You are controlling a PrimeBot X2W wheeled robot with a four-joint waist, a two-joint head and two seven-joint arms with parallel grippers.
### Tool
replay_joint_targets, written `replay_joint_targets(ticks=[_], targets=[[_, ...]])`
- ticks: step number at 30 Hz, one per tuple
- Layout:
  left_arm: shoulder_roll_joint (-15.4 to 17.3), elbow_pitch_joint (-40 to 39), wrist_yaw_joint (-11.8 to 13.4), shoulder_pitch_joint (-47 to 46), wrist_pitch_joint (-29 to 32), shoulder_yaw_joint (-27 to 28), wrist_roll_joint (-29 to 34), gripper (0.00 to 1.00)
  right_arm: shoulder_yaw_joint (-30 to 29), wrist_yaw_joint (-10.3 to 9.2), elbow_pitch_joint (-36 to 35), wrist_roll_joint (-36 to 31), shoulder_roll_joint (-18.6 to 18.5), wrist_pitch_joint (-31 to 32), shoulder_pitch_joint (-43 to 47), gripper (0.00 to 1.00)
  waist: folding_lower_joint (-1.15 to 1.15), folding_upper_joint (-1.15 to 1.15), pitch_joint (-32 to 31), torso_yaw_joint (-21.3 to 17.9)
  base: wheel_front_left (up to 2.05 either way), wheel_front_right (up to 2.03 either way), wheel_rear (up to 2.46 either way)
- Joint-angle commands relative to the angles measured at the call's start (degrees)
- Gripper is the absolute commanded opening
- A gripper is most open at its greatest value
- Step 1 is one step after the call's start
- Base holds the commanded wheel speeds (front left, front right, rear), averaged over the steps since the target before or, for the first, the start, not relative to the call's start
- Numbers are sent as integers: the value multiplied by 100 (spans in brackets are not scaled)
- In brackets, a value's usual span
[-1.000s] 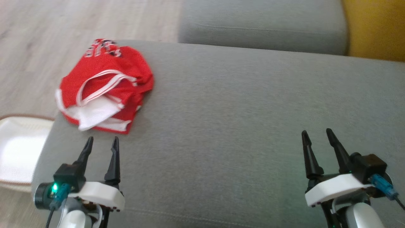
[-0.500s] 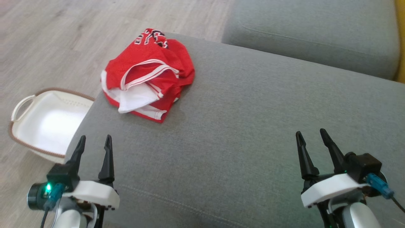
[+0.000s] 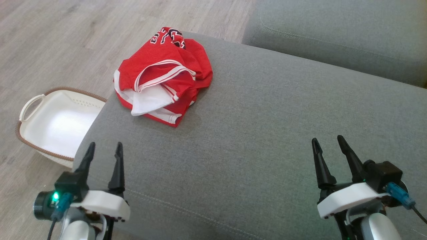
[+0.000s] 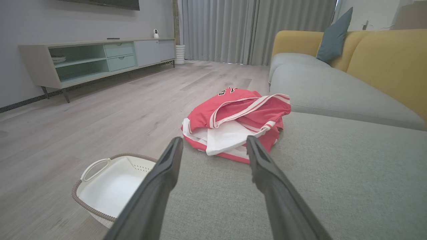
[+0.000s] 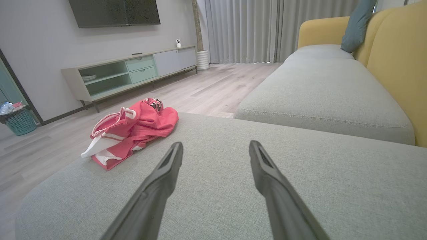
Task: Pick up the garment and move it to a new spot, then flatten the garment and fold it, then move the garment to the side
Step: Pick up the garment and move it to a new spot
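A red jersey (image 3: 160, 76) with white trim lies in a crumpled heap on the grey sofa seat (image 3: 267, 133), at the seat's far left corner. Its part with black and white lettering reaches the far edge, and a white flap spills out of the heap toward the near side.

The left pincer (image 3: 105, 145) hovers over the near left corner of the seat with its jaws spread and nothing between them. It is pointed toward the jersey and apart from it. In the left wrist view the jersey (image 4: 233, 110) sits just beyond the left pincer (image 4: 213, 140).

The right pincer (image 3: 327, 139) hangs over the near right part of the seat, likewise released and empty, well apart from the jersey. In the right wrist view the jersey (image 5: 140, 126) lies off to the left of the right pincer (image 5: 216, 144).

A white laundry basket (image 3: 56, 123) with a brown woven rim stands on the wooden floor (image 3: 66, 50) just beside the seat's left edge. A second grey seat (image 3: 333, 33) lies past the far edge.
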Motion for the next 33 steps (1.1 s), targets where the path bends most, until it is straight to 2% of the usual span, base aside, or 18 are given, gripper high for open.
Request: replay_joint_targets(ticks=[1, 10, 16, 22, 26, 33], targets=[[118, -135, -32, -280, -63, 133, -2, 100, 154, -4, -245, 17, -27, 0, -174, 100, 0, 0, 41, -17, 0, 0, 0], [-3, -1, -104, -970, -66, -63, 4, 100, 265, -4, -538, -197, -27, 259, -531, 100, 0, 0, 819, -438, 0, 0, 0], [-38, 676, -321, -2028, -48, -181, -70, 100, 253, -4, -798, -402, -27, 432, -833, 100, 0, 0, 1526, -854, 0, 0, 0], [210, 1782, -459, -3107, 166, -79, -197, 100, 231, -4, -905, -427, -27, 423, -1085, 100, 0, 0, 2126, -1240, 0, 0, 0], [387, 2273, -511, -3508, 377, -46, -240, 100, 224, -4, -863, -399, -27, 362, -1168, 100, 0, 0, 2296, -1351, 0, 0, 0], [698, 3147, -604, -4156, 1172, -120, -298, 100, 247, -4, -704, -304, -27, 215, -1321, 100, 0, 0, 2457, -1446, 0, 0, 0]])
